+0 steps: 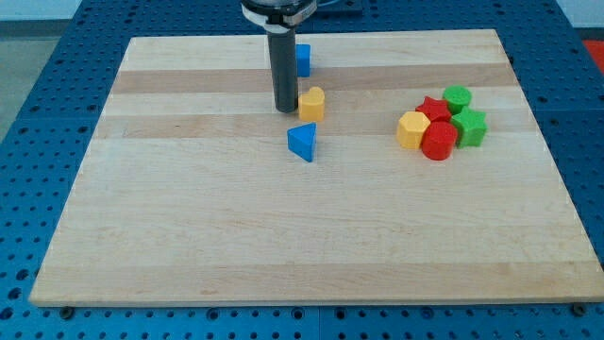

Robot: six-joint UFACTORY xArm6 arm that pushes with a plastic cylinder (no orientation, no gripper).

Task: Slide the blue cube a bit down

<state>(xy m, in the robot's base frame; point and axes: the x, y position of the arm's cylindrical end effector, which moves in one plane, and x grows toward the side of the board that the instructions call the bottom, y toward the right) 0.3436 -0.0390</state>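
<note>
Rod position: my tip [285, 110] rests on the board [189, 227] in the upper centre of the frame, just left of the yellow block [312, 103]. No jaws exist on this rod; nothing is grasped. The blue cube [303, 59] sits above the tip, near the board's top edge, partly hidden behind the rod. A blue triangular block [303, 142] lies below the yellow block. At right, a tight cluster holds a yellow block [412, 129], red cylinder [439, 141], red star [434, 109], green cylinder [458, 97] and green star [470, 127].

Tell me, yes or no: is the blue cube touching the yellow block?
No. The blue cube sits apart, above the yellow block, with my tip left of the yellow block.
</note>
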